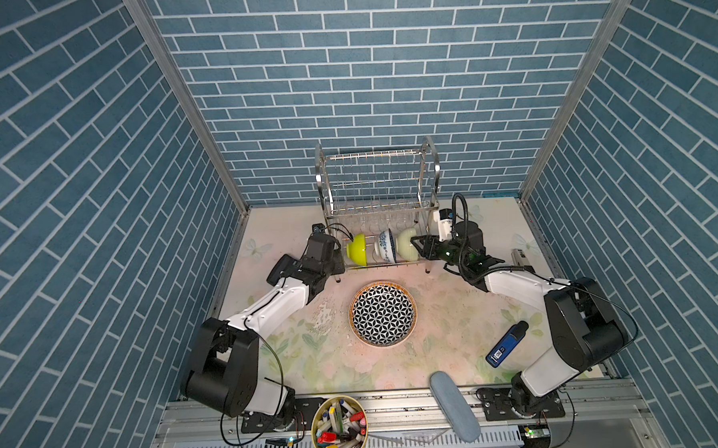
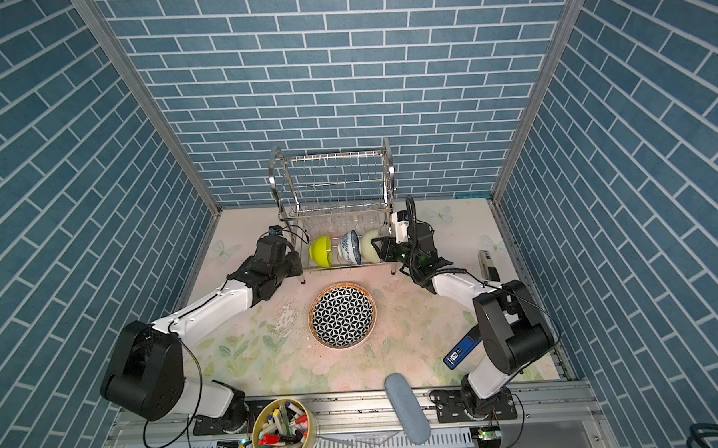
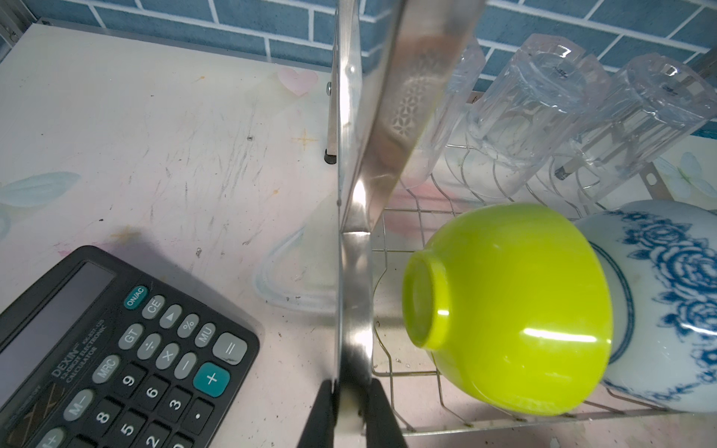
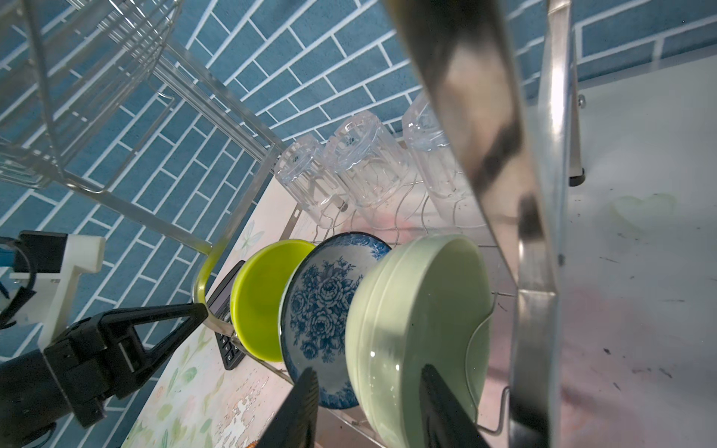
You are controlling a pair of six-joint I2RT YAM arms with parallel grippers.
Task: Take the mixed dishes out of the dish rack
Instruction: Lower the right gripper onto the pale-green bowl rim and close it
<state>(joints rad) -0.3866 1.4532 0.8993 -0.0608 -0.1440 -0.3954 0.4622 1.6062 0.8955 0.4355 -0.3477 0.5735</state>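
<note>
The dish rack (image 1: 378,178) (image 2: 334,180) stands at the back of the table. On its lower tier three bowls stand on edge: lime (image 1: 356,249) (image 3: 512,310), blue-on-white (image 1: 385,249) (image 4: 318,302) and pale-green (image 1: 406,244) (image 4: 411,310). Clear tumblers (image 3: 535,104) (image 4: 364,163) sit upside down behind them. The star-patterned plate (image 1: 383,313) lies flat on the table in front. My left gripper (image 3: 351,399) is shut on the rack's left side frame. My right gripper (image 4: 372,391) stands open astride the pale-green bowl's rim, one finger inside, one outside.
A black calculator (image 3: 116,349) lies left of the rack beside my left wrist. A blue handheld device (image 1: 506,343), a grey-blue oblong case (image 1: 454,406) and a tub of markers (image 1: 339,427) sit near the front edge. Blue tiled walls enclose three sides.
</note>
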